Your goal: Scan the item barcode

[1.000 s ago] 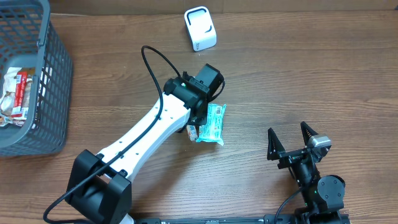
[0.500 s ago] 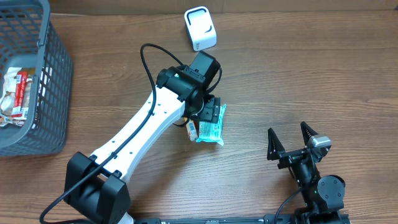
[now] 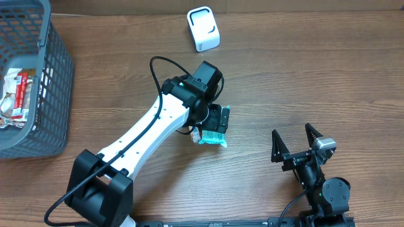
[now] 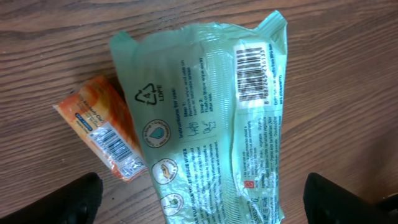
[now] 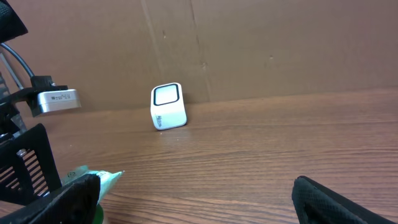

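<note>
On the tabletop, L gripper (image 3: 218,120): jaws spread wide, hovering right over the green wipes pack, nothing held. In the wrist view the fingertips (image 4: 78,199) sit out past the pack's long edges, clear of it.
Green wipes pack (image 4: 205,124): lies flat on the wood near mid-tabletop, printed back side & recycling mark facing up. In the overhead only one end of the pack (image 3: 214,140) shows from under the gripper.
Barcode (image 4: 255,71): on the pack's upturned face, near one end, in plain sight of the L wrist cam.
Orange sachet (image 4: 102,134): small & flat, touching the pack's long edge on the basket side. Has its own small barcode label. Partly hidden by the arm in the overhead.
L arm (image 3: 142,139): white, runs diagonally from the near edge up to the pack.
R gripper (image 3: 293,135): fully spread, empty, at the near-right of the tabletop, well apart from the pack.
Scanner (image 3: 203,28): small white box, stands near the far edge, well apart from the pack. The R wrist cam sees the scanner (image 5: 168,107) in front of a cardboard wall (image 5: 280,43).
Basket (image 3: 53,94): grey mesh, far left, w/ snack packets (image 3: 16,94) inside.
Tabletop (image 3: 315,75): brown wood grain.
</note>
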